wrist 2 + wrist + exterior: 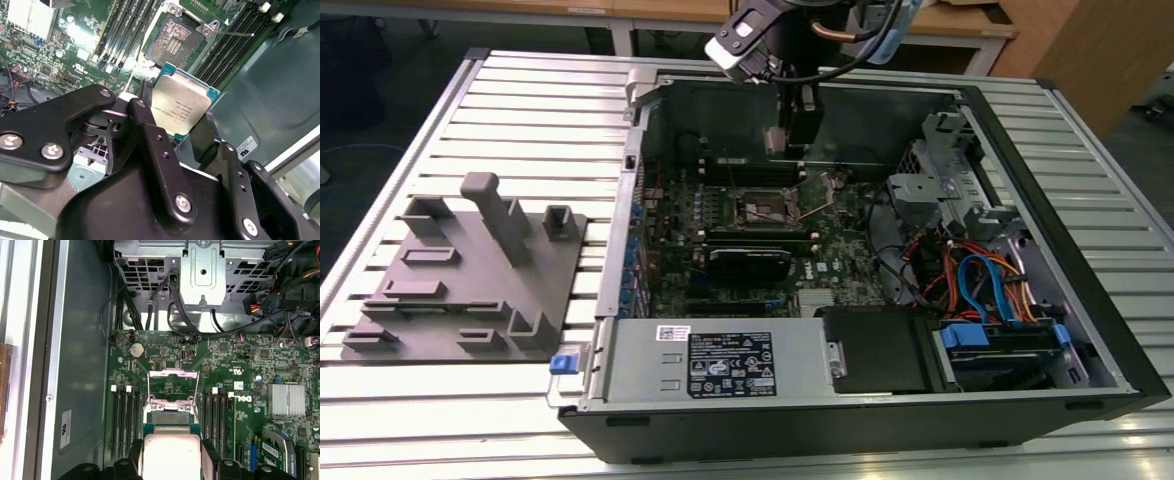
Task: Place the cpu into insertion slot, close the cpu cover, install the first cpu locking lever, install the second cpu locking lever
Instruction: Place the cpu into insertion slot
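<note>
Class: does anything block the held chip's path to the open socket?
Nothing visible does: the pale silver-grey square cpu, held in the gripper, faces a bare socket; the silver frame cpu cover stands raised.

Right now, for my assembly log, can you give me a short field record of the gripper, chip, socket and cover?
gripper: shut on the chip, over the board inside the case
chip: held by two opposite edges, metal top facing the second wrist view, not yet in the socket
socket: empty, contacts bare
cover: swung up, open
</note>
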Tool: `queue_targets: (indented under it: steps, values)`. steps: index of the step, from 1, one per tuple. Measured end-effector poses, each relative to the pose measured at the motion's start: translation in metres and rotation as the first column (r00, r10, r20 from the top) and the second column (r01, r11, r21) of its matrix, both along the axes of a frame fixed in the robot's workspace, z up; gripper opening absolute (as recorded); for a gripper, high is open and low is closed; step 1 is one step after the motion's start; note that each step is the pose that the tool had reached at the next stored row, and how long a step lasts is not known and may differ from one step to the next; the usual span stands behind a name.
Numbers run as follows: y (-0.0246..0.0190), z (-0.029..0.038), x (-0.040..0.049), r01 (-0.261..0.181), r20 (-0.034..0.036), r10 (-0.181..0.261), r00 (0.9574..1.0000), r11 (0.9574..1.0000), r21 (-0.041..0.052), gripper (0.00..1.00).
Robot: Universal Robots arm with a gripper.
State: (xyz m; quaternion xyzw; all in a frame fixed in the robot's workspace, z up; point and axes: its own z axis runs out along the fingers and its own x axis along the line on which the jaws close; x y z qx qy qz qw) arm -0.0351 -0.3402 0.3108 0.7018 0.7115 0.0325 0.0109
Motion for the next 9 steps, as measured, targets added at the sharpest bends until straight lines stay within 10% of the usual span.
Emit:
queue_targets:
  steps: [9]
  values:
    - [0.0000, -0.0009, 0.0000, 0.000, 0.0001, 0.000, 1.0000, 1.0000, 0.0002, 0.54]
